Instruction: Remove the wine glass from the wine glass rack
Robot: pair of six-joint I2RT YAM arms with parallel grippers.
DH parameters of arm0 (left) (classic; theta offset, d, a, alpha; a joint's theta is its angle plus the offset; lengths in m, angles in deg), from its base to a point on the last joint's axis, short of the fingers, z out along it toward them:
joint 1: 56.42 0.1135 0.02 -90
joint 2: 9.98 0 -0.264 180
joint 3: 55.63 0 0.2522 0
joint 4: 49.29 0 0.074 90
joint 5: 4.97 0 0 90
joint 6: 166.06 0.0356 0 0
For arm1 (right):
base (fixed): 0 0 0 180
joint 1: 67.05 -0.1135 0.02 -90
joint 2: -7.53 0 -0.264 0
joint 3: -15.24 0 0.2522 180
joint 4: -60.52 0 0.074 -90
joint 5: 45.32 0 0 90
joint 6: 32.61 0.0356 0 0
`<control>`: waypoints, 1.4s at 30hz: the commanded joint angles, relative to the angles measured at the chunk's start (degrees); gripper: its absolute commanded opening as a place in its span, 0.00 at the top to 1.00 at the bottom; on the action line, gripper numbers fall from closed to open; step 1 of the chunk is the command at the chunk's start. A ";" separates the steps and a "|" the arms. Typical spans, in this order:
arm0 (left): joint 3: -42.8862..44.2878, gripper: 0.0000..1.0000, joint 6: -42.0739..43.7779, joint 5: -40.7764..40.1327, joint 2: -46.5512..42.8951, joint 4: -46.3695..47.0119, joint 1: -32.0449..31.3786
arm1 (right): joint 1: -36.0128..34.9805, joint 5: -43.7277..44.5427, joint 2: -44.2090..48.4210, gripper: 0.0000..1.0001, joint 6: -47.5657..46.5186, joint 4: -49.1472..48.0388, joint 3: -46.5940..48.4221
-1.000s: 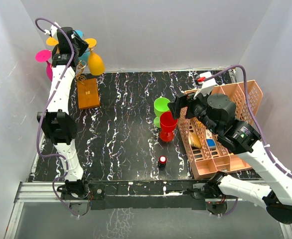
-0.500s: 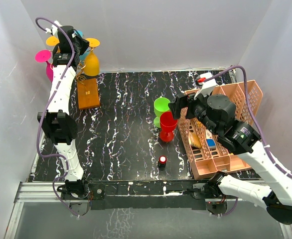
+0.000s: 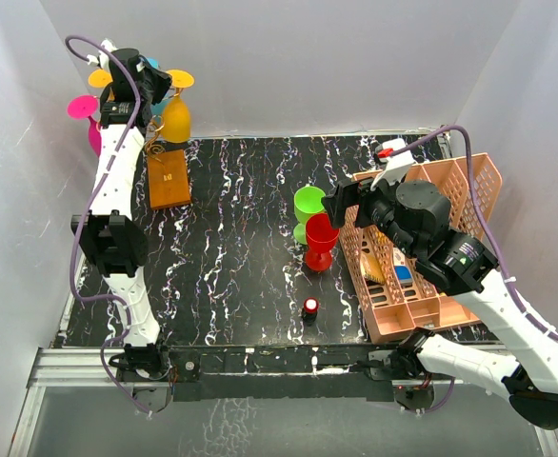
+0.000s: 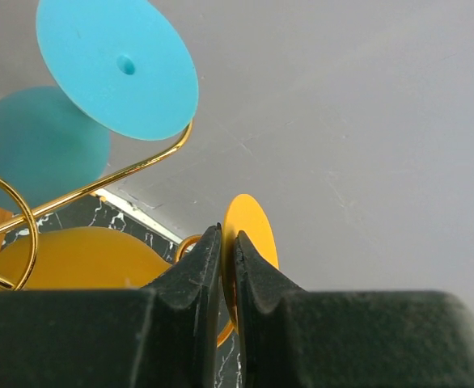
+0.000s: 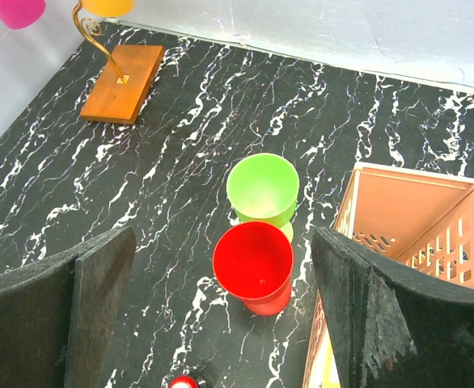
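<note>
The orange wine glass [image 3: 174, 121] hangs upside down in the upper left of the top view, bowl down and flat foot up, on a curly gold arm of the wine glass rack [image 3: 168, 178]. A second ago its bowl leaned out to the right. Now it hangs straighter, closer to the rack's stem.

The big change is at the foot. The left gripper [image 4: 227, 259] had its fingers apart a moment ago, and now they are pressed together on the thin edge of the orange foot – a real pinch, seen up close in the left wrist view. So I think the grab is done, and the next job is to slide the glass off its gold arm.

A blue glass [image 4: 116, 65] hangs right beside it and a pink glass [image 3: 82, 107] further left, so there is little room.

The right gripper [image 5: 221, 311] is spread wide and holds nothing – it hovers over a red cup [image 5: 253, 267] and a green cup [image 5: 263, 190].
</note>
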 commanded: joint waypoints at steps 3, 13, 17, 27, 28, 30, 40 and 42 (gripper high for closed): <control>-2.09 1.00 -1.12 0.81 -6.66 4.81 0.51 | -0.21 0.41 1.03 0.01 -0.56 -3.21 0.32; -5.53 1.00 -3.18 3.18 -9.08 5.65 1.21 | -0.21 0.13 1.75 0.01 -0.24 -3.12 0.28; -8.72 1.00 -4.42 3.43 -11.23 7.16 2.02 | -0.25 0.11 1.84 0.01 -0.07 -3.03 0.24; -18.90 1.00 -10.41 6.70 -15.45 14.51 5.29 | -0.20 -0.50 1.54 0.01 0.30 -3.03 0.23; -19.11 1.00 -10.89 6.81 -15.47 14.50 5.47 | -0.26 -0.56 1.60 0.01 0.31 -3.02 0.30; -19.65 1.00 -11.76 7.02 -15.43 15.00 5.90 | -0.26 -0.63 1.50 0.01 0.34 -3.01 0.40; -13.74 1.00 -13.63 4.34 -10.62 11.95 6.27 | -0.21 -0.70 0.96 0.01 0.22 -3.05 0.94; -12.39 1.00 -14.23 3.37 -9.76 10.84 6.22 | -0.21 -0.74 1.06 0.01 0.25 -3.03 0.94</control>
